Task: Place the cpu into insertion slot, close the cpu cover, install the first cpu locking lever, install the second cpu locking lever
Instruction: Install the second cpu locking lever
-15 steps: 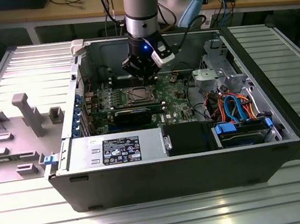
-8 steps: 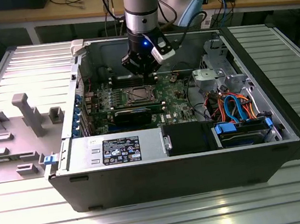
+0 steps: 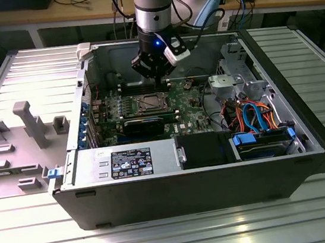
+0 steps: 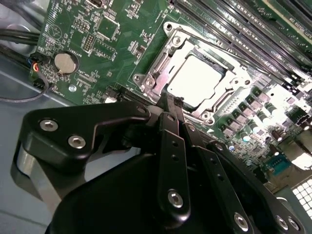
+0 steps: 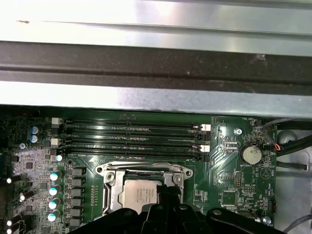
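1. Exterior view: an open computer case lies on a ribbed metal table. The arm reaches down into it from above, with the gripper low over the green motherboard, at the far edge of the socket area.
2. Exterior view: the insertion slot sits near the middle of the board, with the long black expansion card just in front of it and the memory slots behind it.
3. Second wrist view: the cpu lies flat inside the socket, its dull silver top facing up. The cpu cover lies down around it, framing the chip through its square cut-out.
4. Second wrist view: the gripper has its black fingers drawn together with no gap visible between them; their tips reach the near edge of the cover frame. Nothing can be made out between them.
5. First wrist view: the cpu and the cpu cover show just beyond the fingertips, which overlap the chip's near corner. Whether the tips touch the frame cannot be told.
6. First wrist view: a round coin battery sits on the board, well apart from the socket.
7. Exterior view: a grey plastic fixture tray rests on the table at the exterior view's left, beside the case.
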You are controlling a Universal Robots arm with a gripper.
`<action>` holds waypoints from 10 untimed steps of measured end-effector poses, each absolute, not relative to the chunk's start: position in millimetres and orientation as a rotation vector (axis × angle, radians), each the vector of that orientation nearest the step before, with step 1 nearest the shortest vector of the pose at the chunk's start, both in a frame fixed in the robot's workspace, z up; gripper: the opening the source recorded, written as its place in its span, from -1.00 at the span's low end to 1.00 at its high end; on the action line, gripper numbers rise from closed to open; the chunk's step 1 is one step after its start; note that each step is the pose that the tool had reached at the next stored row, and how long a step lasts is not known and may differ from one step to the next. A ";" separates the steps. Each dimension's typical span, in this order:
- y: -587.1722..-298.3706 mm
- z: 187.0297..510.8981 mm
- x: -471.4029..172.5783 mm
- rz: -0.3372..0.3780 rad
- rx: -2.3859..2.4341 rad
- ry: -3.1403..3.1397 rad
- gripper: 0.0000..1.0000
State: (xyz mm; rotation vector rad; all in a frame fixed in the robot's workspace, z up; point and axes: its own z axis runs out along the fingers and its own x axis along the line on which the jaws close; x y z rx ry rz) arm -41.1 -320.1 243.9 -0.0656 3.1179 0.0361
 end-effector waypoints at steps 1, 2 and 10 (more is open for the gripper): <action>-320.8 243.9 -41.1 0.036 -0.066 3.118 -0.79; -321.7 243.8 -41.1 0.036 -0.066 3.118 -0.79; -332.2 243.8 -41.1 0.036 -0.065 3.118 -0.79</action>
